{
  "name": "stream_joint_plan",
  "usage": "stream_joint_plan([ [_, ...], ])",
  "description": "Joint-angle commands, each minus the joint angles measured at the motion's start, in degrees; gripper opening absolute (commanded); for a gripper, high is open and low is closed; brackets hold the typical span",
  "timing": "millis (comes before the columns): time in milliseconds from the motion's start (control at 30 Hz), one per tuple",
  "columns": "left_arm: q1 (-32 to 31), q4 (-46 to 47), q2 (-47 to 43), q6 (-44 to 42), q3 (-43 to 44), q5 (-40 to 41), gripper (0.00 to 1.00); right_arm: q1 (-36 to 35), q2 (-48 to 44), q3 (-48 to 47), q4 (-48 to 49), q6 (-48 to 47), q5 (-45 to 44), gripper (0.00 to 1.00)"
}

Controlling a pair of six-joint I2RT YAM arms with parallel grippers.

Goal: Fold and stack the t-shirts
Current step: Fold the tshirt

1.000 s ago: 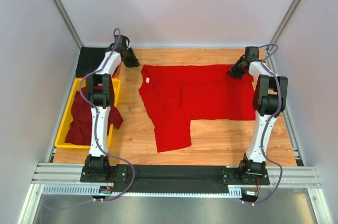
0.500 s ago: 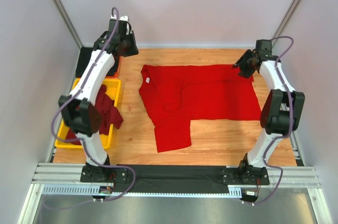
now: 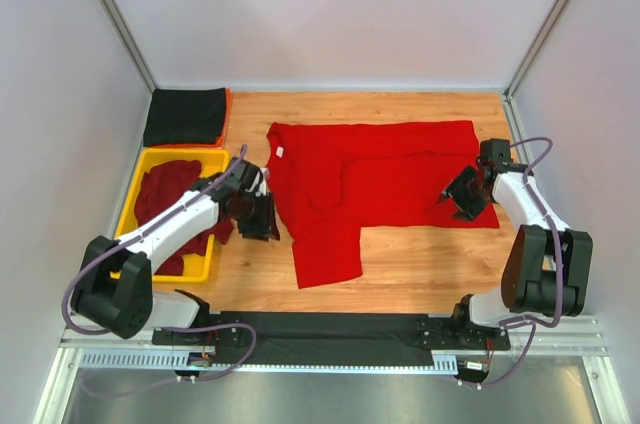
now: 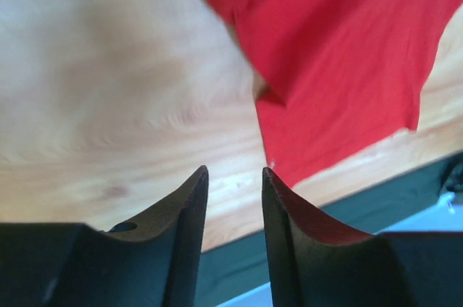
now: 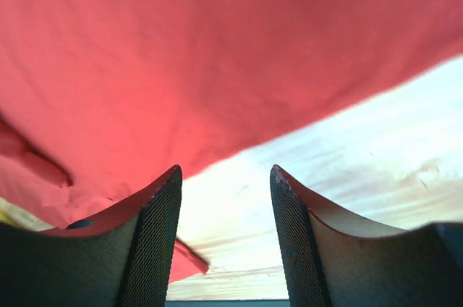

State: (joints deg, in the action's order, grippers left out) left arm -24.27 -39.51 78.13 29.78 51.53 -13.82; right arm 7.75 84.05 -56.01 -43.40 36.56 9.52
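Wooden table (image 3: 420, 264), red t-shirt (image 3: 390, 174), arms (image 3: 170, 229) folded low either side, left fingers (image 4: 184, 227) and right fingers (image 5: 155, 234) spread, empty

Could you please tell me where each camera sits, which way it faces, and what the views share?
Top external: above and behind, looking down on the table, left arm, right arm and red t-shirt.
Left wrist: on the left arm, looking past the open left end effector at wood and the shirt's edge.
Right wrist: on the right arm, looking past the open right end effector at the shirt's edge.
Shared: all show the red t-shirt.
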Motion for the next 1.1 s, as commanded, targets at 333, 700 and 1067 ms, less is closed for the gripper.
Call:
stream_joint_plan([
  [333, -8.77, 14.19, -10.45, 13.98, -15.66, -6.13, 0.53, 10.70, -0.64, 5.56, 2.79, 3.88, -7.85, 0.51],
  [700, -21.50, 12.35, -11.33, 24.08, -18.13, 5.20, 0.51, 15.02, -2.57, 4.86, 1.47, 2.29, -9.43, 0.50],
  [1067, -28.71, 15.69, -5.54, 29.28, -17.26, 10.40, 0.47, 15.02, -4.77, 5.03, 0.77, 1.41, -13.21, 0.50],
])
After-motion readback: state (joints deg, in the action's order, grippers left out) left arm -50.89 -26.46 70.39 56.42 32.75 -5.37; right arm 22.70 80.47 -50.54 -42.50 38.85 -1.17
